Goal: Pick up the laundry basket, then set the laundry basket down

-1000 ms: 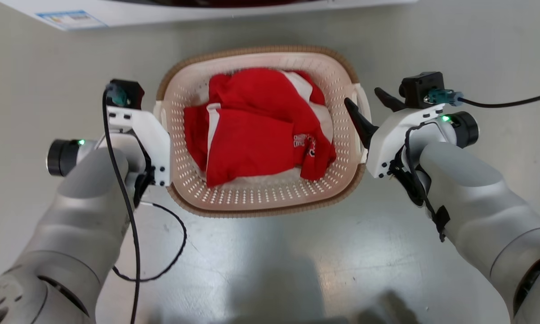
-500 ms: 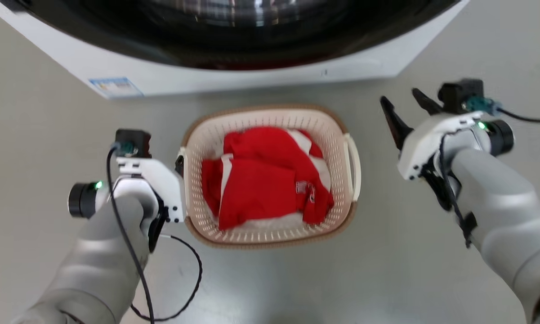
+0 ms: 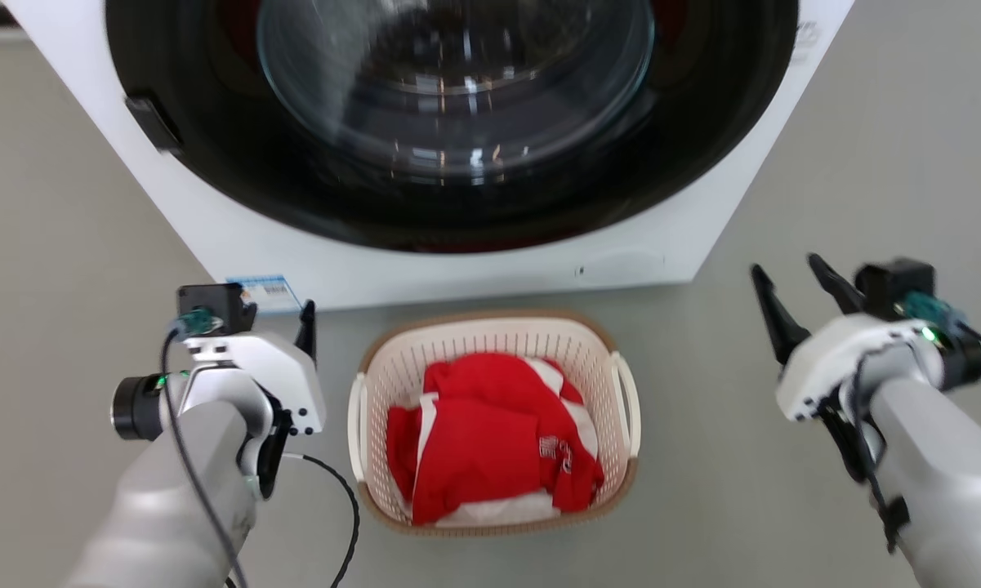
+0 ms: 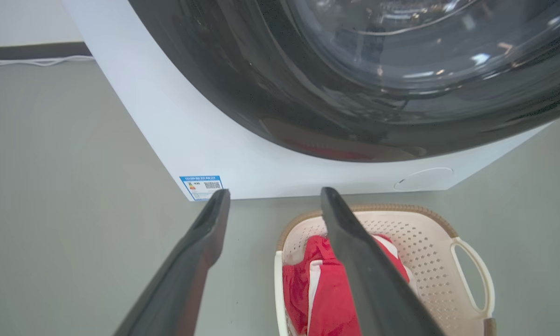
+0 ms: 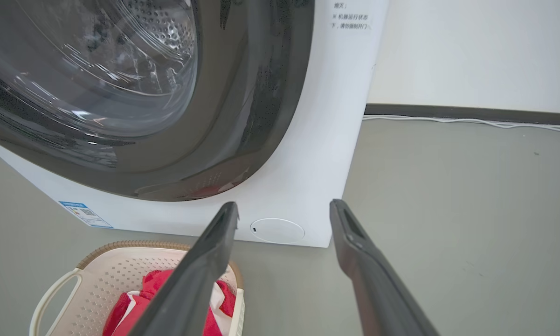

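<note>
The laundry basket (image 3: pixel 457 347), cream perforated plastic with a brown rim, sits on the grey floor just in front of the washing machine. Red and white clothes (image 3: pixel 490 445) lie in it. My left gripper (image 3: pixel 302 318) hangs open to the left of the basket, clear of its white left handle (image 3: pixel 356 425). Well to the right of the right handle (image 3: pixel 630 408), my right gripper (image 3: pixel 784 265) is open and holds nothing. In the left wrist view the open gripper (image 4: pixel 275 191) points past the basket (image 4: pixel 419 233). In the right wrist view the open gripper (image 5: pixel 284 203) is to the right of the basket (image 5: pixel 116 275).
A white front-loading washing machine (image 3: pixel 474 273) with a dark round glass door (image 3: pixel 457 90) stands right behind the basket. A white cable (image 5: pixel 471 121) runs along the wall's dark skirting. A black cable (image 3: pixel 347 523) dangles from my left arm. Grey floor (image 3: pixel 719 490) spreads either side.
The camera has risen, bringing the washing machine into view. Both grippers have drawn away from the basket's handles, the right one furthest. The basket rests on the floor.
</note>
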